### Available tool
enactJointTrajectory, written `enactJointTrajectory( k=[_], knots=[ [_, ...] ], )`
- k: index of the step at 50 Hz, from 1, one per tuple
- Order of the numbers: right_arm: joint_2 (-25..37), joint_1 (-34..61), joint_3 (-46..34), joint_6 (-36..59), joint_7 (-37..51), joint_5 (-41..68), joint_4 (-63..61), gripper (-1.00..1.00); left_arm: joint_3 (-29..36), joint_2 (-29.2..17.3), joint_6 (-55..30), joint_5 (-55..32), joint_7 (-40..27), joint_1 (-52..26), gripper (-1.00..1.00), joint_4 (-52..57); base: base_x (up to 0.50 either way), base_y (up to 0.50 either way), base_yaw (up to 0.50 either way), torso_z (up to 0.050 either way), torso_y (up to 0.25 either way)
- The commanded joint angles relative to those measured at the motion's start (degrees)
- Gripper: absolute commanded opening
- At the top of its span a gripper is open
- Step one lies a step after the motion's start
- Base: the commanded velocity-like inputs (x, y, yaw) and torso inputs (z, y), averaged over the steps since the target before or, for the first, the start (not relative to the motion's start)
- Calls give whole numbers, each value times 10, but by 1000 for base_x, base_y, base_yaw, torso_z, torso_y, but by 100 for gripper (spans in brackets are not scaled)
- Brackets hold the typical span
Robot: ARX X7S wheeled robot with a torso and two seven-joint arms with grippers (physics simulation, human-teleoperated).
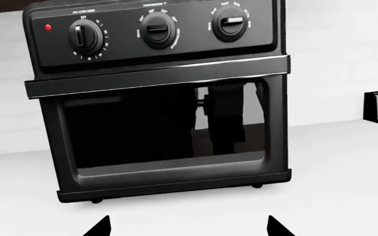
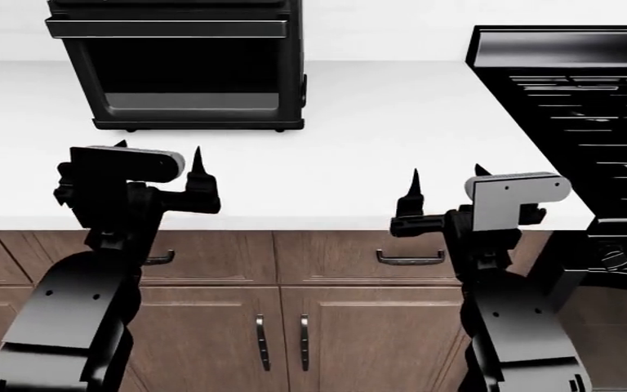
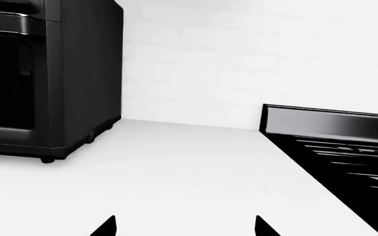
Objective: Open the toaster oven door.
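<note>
left wrist view first: the toaster oven (image 1: pixel 157 98) sits dead ahead of the left gripper (image 1: pixel 187 227), whose two tips poke into the picture spread wide apart with nothing between them. the door (image 1: pixel 169 132) looks fully closed, and its bar handle (image 1: pixel 156 77) runs horizontally across the front just under three knobs (image 1: pixel 158 29), plus one red light (image 1: pixel 47 27). so the bar's long axis lies crosswise to the approach, and i'd guess the pincer has to go forward and up to get onto it. head view: one toaster oven (image 2: pixel 177 65) at the back of the white counter (image 2: pixel 401 131), over on the left side, well apart from both arms. the left gripper (image 2: pixel 159 167) lines up almost straight in front of it, while the right gripper (image 2: pixel 444 186) sits off toward the one stove (image 2: pixel 586 106), so left is clearly the nearer arm. both pincers show open fingers, holding nothing. below the counter edge are brown cabinets (image 2: pixel 325 318). right wrist view: the right gripper (image 3: pixel 184 225) tips are apart too, the toaster oven (image 3: pixel 51 78) is off to one side showing its flank, and the stove (image 3: pixel 340 147) is on the other.
</note>
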Motion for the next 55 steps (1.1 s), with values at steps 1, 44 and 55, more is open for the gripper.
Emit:
enactJointTrajectory(
  k=[1, 44, 55],
  knots=[
    [9, 36, -7, 18, -5, 3, 15, 100, -5, -6, -27, -9, 1, -44, 100, -10, 0, -383, 0, 0, 0],
    [17, 28, -12, 7, 4, 17, 11, 100, 15, -19, -26, -11, -3, -46, 100, -7, 220, -54, 0, 0, 0],
    [17, 23, -11, -8, 7, 21, 19, 100, 132, -126, 10, 84, 47, -45, 100, 31, 54, 0, 0, 0, 0]
  ],
)
